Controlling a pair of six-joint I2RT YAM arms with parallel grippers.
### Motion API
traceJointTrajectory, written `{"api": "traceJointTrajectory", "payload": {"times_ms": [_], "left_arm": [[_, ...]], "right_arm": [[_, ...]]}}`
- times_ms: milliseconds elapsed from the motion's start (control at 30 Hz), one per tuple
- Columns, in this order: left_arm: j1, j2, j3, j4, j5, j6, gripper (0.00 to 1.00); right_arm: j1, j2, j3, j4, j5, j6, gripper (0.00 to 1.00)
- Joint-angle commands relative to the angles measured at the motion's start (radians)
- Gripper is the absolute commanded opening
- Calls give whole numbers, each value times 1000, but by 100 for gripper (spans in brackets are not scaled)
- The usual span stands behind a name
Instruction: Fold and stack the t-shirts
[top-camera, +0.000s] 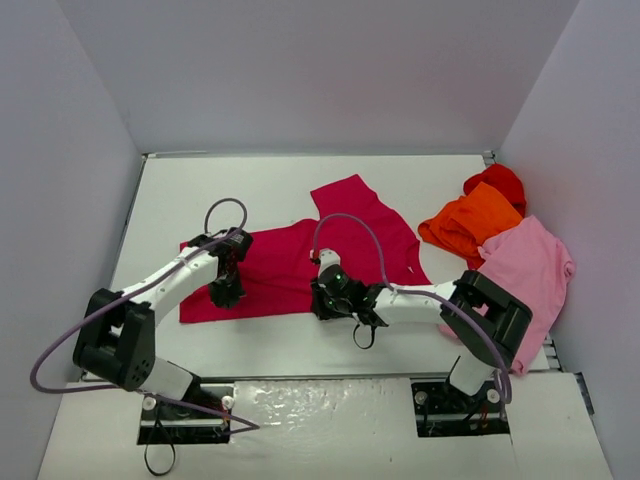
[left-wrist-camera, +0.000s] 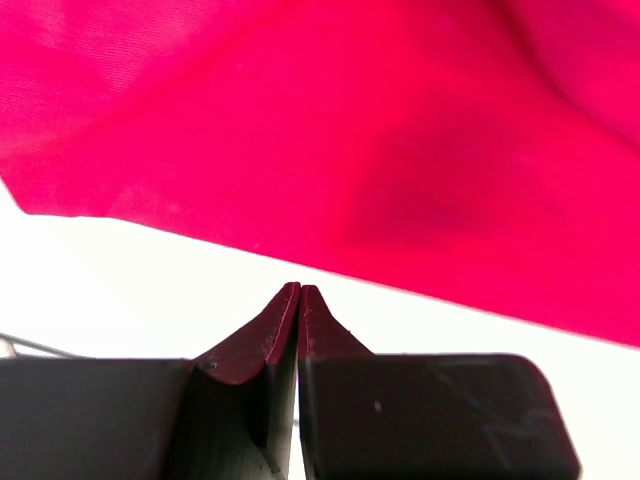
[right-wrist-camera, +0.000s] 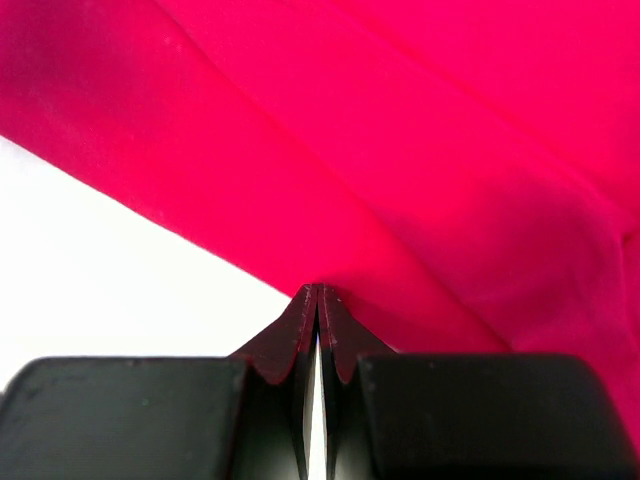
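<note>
You are starting the fold of the crimson cloth t-shirt (top-camera: 300, 255), spread flat in the middle of the white desk (top-camera: 240, 180). Both pincers are pressed together and empty: the left pincer (left-wrist-camera: 300, 292) just short of the near hem, the right pincer (right-wrist-camera: 317, 292) touching it. The next move, I judge, calls for opening both and pinching that hem. The orange cloth shirt (top-camera: 470, 222), light pink shirt (top-camera: 530, 262) and bright red shirt (top-camera: 497, 182) lie heaped at the right.

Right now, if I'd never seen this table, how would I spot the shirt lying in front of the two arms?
Start at the white table and look to its middle. The crimson t-shirt lies spread out there. Unlike the orange shirt, pink shirt and red shirt heaped at the right edge, it lies apart and bears a small white tag.
</note>
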Motion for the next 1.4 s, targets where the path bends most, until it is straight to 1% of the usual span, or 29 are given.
{"api": "traceJointTrajectory", "payload": {"times_ms": [0, 133, 233, 333, 367, 400, 433, 467, 500, 567, 633, 667, 733, 800, 867, 933, 1100, 1367], "left_arm": [[-19, -151, 7, -127, -45, -55, 0], [-20, -238, 5, -200, -71, -60, 0], [-23, -290, 5, -206, -61, -68, 0], [-23, -324, 9, -187, -55, -72, 0], [-24, -331, 15, -180, -55, -72, 0], [-24, -335, 23, -175, -58, -70, 0], [-25, -337, 31, -172, -60, -69, 0], [-25, -336, 40, -175, -64, -68, 0], [-25, -336, 45, -183, -73, -65, 2], [-26, -326, 64, -204, -87, -64, 5], [-28, -322, 84, -239, -100, -70, 6], [-29, -324, 91, -251, -108, -73, 7], [-33, -336, 101, -264, -116, -83, 7], [-36, -358, 107, -286, -126, -93, 8], [-37, -386, 106, -296, -132, -101, 8], [-37, -402, 105, -305, -136, -103, 9], [-37, -400, 84, -310, -130, -102, 9], [-39, -408, 60, -301, -130, -107, 9]], "right_arm": [[75, -98, -65, -92, 40, 94, 0], [168, -183, -114, -140, 80, 192, 0], [226, -250, -115, -189, 153, 235, 0], [228, -294, -80, -228, 258, 225, 0], [220, -304, -59, -229, 289, 202, 5], [210, -305, -34, -222, 314, 172, 14], [192, -290, -2, -209, 319, 144, 25], [162, -252, 41, -189, 294, 119, 39], [140, -185, 73, -181, 265, 68, 50], [85, -81, 205, -137, 175, -10, 56], [51, 19, 298, -105, 139, -65, 58], [41, 113, 367, -104, 106, -86, 59], [37, 200, 494, -111, 63, -113, 60], [41, 343, 636, -126, 27, -161, 60], [40, 424, 762, -140, -27, -171, 61], [42, 502, 846, -149, -51, -190, 61], [48, 602, 1006, -170, -73, -247, 62], [38, 667, 1129, -196, -75, -295, 63]]}}
